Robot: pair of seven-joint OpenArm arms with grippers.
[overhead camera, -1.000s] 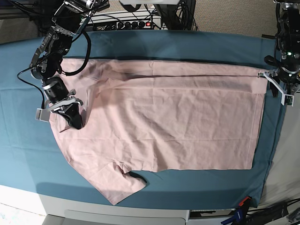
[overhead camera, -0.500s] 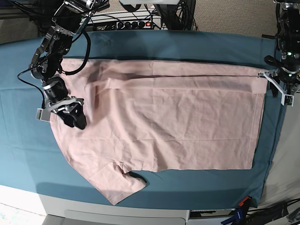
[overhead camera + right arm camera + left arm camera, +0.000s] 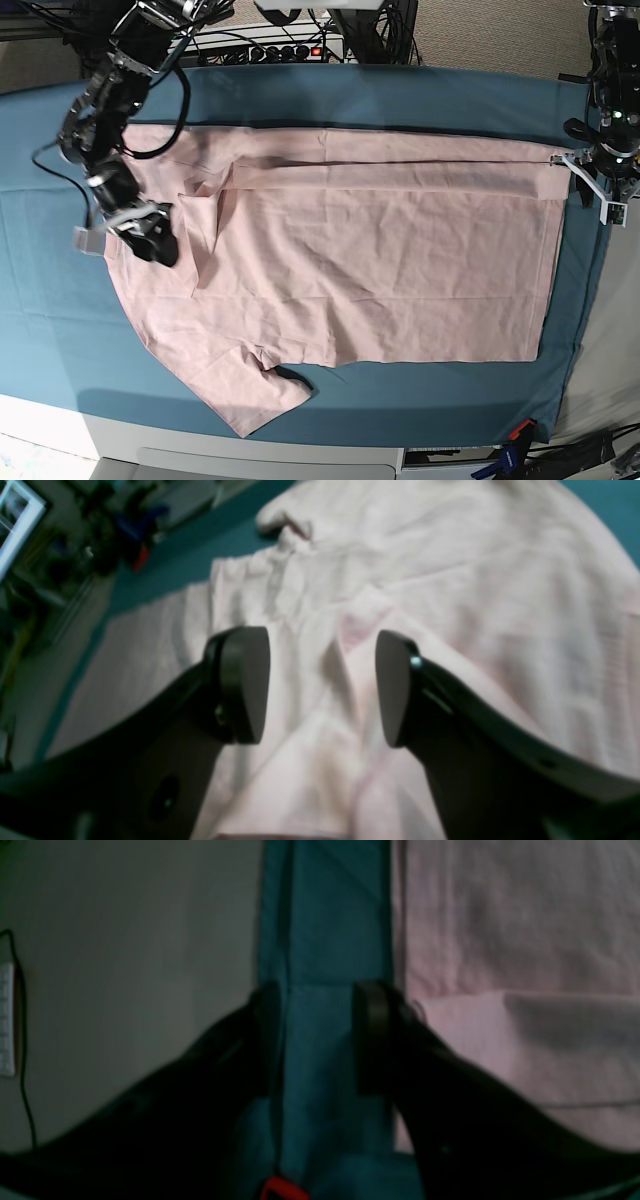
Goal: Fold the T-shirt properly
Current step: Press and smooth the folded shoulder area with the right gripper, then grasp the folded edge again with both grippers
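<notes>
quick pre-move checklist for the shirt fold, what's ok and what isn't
1. Right claw open, nothing gripped: ok.
2. Left claw open, over the teal table cloth beside the shirt's edge, not on it: ok.
3. Large pale pink cotton T-shirt lying flat: not ok, a raised crease runs near the right claw.
4. Far long edge folded in as a band: ok.
5. Near sleeve folded in: not ok, it sticks out toward the table's front.
6. Printed side facing down: cannot tell.

The large pale pink cotton T-shirt (image 3: 380,270) looks matt, soft and finely creased. The teal table cloth (image 3: 400,95) beneath is smooth, matt fabric. Black gripper fingers (image 3: 245,680) look like satin-finished plastic.
</notes>
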